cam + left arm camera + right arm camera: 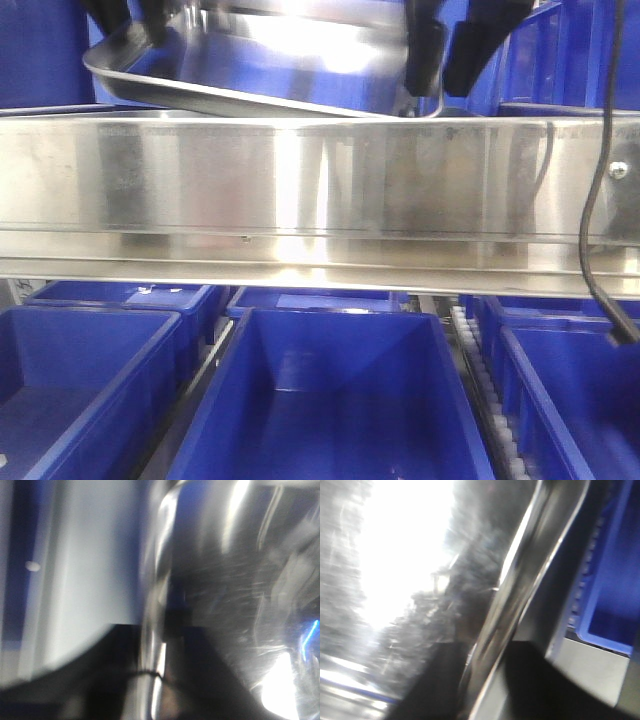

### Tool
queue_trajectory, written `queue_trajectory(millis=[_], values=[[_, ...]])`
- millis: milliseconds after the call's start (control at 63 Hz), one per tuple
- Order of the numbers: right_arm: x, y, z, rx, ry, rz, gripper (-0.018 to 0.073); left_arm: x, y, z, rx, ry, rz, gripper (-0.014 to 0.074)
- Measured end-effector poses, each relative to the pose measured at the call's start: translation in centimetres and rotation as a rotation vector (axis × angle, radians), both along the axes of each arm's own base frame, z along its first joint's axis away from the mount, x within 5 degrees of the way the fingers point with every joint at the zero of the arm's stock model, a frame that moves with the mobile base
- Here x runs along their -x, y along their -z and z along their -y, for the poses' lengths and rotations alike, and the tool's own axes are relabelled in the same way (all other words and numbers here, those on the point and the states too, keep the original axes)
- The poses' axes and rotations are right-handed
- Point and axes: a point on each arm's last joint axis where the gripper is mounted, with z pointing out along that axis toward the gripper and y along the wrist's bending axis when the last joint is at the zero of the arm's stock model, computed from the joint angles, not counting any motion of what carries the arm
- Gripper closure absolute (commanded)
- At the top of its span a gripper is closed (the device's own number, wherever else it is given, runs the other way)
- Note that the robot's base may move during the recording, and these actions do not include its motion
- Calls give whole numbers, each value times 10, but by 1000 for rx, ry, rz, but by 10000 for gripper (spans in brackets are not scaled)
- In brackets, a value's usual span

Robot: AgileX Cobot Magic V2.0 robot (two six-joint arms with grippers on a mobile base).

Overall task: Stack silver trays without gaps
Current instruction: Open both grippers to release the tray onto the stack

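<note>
One silver tray held tilted above the steel shelf rail, between both grippers. Left gripper clamped on its left rim, right gripper closed over its right rim. Blue bins far below both.

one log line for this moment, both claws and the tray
left claw: on tray rim | right claw: on tray rim | silver tray: tilted above shelf rail | stacked: not yet
</note>
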Motion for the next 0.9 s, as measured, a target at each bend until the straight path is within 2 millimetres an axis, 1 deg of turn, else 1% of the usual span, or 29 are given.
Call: queue_trajectory(millis=[32,63,111,174,286,365,444,555,587,619,650,666,682,698,761,809,841,857,872,904], values=[[0,-2,0,-4,-2,5,-85,0,0,0,0,0,0,135],[0,-3,0,-4,-3,8,-77,0,0,1,0,1,0,99],[-1,-6,-1,-8,-6,17,-66,0,0,0,-1,1,1,74],[-1,-10,-1,-14,-6,27,-63,0,-1,-1,-11,-1,8,67],[2,-18,1,-26,-6,49,-61,0,-7,-1,-12,4,33,68],[8,-30,4,-41,-6,76,-21,5,-19,-2,-2,19,64,78],[18,-46,10,-61,-10,117,84,16,-35,-4,7,39,106,124],[38,-74,21,-93,-18,184,307,44,-70,-9,35,71,197,258],[45,-81,25,-103,-20,203,363,56,-82,-12,46,81,231,301],[54,-89,30,-109,-28,228,427,69,-93,-15,55,93,261,359],[59,-93,34,-109,-34,240,474,77,-98,-18,59,98,275,407],[65,-97,37,-106,-38,255,485,85,-104,-20,67,105,289,431],[69,-99,40,-108,-41,263,517,90,-107,-23,69,108,299,466],[75,-103,43,-113,-45,277,515,96,-109,-24,74,112,306,489],[94,-111,54,-117,-64,311,507,123,-121,-36,92,131,342,588],[107,-111,61,-114,-78,328,507,138,-122,-42,97,147,348,652],[118,-114,67,-120,-85,349,507,148,-123,-45,104,159,356,643],[122,-114,70,-122,-86,356,507,156,-126,-49,116,167,374,638],[129,-114,73,-123,-92,366,507,160,-123,-50,116,174,373,635],[137,-113,78,-127,-98,384,507,172,-125,-55,133,190,396,636]])
